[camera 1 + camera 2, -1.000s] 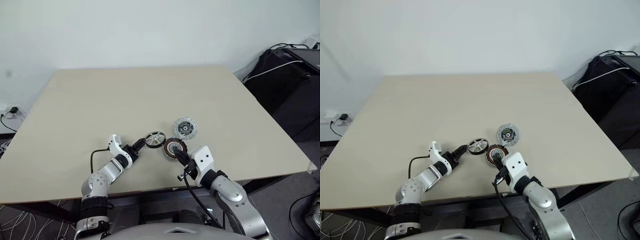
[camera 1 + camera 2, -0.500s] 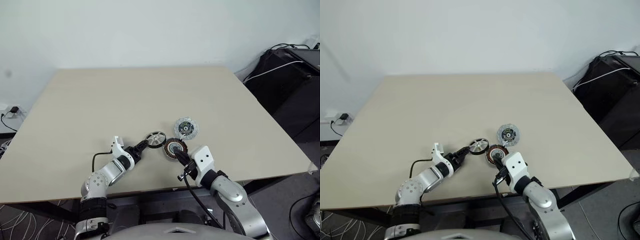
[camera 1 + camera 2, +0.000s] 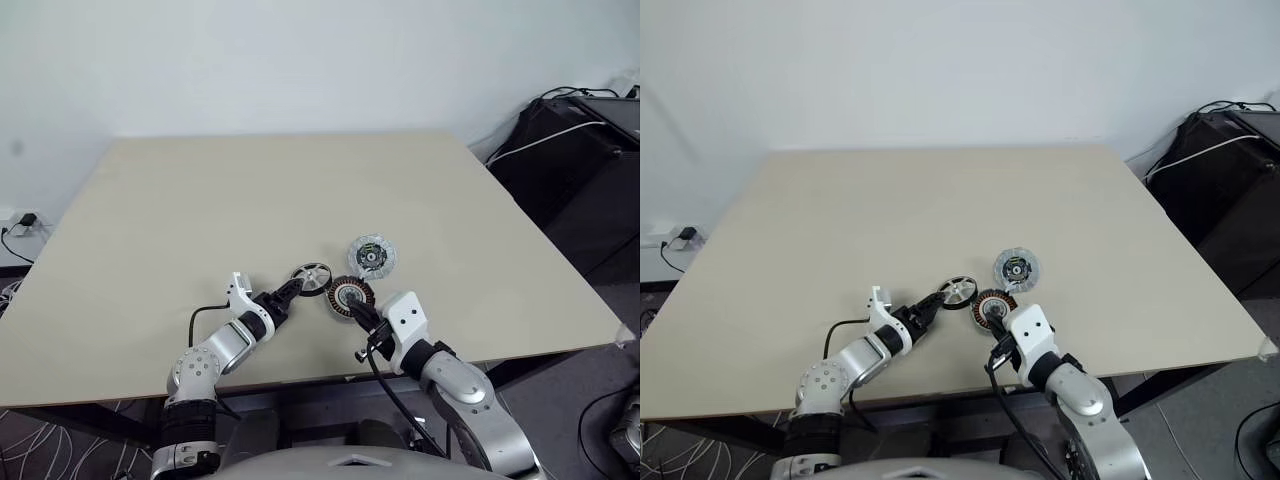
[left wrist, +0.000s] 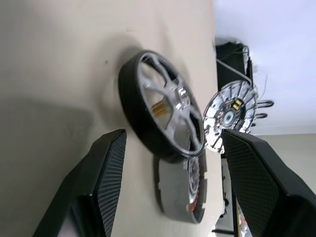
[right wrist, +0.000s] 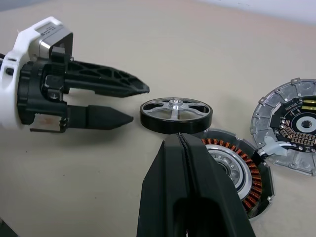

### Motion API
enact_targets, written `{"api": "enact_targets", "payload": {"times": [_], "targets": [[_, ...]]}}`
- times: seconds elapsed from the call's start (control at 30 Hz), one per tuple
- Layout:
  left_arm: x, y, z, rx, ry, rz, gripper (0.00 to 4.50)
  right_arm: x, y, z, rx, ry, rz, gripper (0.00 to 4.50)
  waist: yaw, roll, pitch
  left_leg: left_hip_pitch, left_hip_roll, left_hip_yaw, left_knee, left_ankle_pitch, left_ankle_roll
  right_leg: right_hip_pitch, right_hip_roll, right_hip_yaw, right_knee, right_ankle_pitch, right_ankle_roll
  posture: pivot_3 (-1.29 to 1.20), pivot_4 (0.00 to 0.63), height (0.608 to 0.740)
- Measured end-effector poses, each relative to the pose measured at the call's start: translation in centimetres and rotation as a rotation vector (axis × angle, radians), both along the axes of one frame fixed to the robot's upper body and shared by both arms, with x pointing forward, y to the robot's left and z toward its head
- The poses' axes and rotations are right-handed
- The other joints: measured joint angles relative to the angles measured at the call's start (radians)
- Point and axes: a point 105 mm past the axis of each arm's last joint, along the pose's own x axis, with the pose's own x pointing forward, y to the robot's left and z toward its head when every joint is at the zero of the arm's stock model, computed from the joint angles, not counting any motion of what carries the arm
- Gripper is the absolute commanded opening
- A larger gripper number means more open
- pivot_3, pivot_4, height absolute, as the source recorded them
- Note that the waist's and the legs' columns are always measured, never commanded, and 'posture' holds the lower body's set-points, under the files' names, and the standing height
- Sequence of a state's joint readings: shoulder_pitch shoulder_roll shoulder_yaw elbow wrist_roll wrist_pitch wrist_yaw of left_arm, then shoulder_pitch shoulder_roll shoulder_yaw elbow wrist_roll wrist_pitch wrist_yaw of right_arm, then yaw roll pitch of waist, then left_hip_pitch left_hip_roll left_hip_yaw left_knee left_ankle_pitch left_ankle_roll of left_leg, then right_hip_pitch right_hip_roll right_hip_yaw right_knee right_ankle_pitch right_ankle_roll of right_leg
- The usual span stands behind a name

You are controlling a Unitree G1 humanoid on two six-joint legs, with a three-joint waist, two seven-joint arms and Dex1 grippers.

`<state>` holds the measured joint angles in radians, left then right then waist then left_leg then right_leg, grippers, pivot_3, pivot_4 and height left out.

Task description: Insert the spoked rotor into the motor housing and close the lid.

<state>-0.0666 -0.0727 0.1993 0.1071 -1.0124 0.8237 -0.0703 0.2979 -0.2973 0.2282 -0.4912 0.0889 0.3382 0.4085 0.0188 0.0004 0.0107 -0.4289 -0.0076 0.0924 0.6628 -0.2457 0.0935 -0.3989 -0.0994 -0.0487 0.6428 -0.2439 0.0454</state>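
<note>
A plain lab or office room. A bare beige table (image 3: 300, 190) stands against a blank white wall (image 3: 300, 60). Black equipment with cables (image 3: 580, 130) sits beside it, and a wall socket (image 3: 22, 222)

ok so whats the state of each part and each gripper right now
spoked rotor: flat on the table, not gripped
motor housing: on the table, windings showing, no rotor inside
lid: lying beside the housing, not fitted
left gripper: open, just short of the rotor
right gripper: shut, empty
</note>
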Motion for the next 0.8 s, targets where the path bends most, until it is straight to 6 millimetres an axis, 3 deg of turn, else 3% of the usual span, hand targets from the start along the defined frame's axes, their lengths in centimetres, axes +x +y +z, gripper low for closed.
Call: {"api": "enact_targets", "payload": {"times": [0.57, 0.8], "targets": [[1.1, -1.5, -0.8, -0.007, 0.026, -0.021, 3.23, 0.0, -0.1, 0.0, -0.003, 0.0, -0.001, 0.0, 0.002, 0.0, 0.0, 0.0, 0.0, 0.0, 0.001, 0.0, 0.0, 0.0, 0.0, 0.0, 0.0, 0.0, 0.0, 0.0, 0.0, 0.74], [2.3, -2.3, 0.7, -0.028, -0.029, -0.046, 3.23, -0.1, -0.1, 0.0, -0.003, 0.0, -0.001, 0.0, 0.003, 0.0, 0.0, 0.0, 0.0, 0.0, 0.001, 0.0, 0.0, 0.0, 0.0, 0.0, 0.0, 0.0, 0.0, 0.0, 0.0, 0.74]]}}
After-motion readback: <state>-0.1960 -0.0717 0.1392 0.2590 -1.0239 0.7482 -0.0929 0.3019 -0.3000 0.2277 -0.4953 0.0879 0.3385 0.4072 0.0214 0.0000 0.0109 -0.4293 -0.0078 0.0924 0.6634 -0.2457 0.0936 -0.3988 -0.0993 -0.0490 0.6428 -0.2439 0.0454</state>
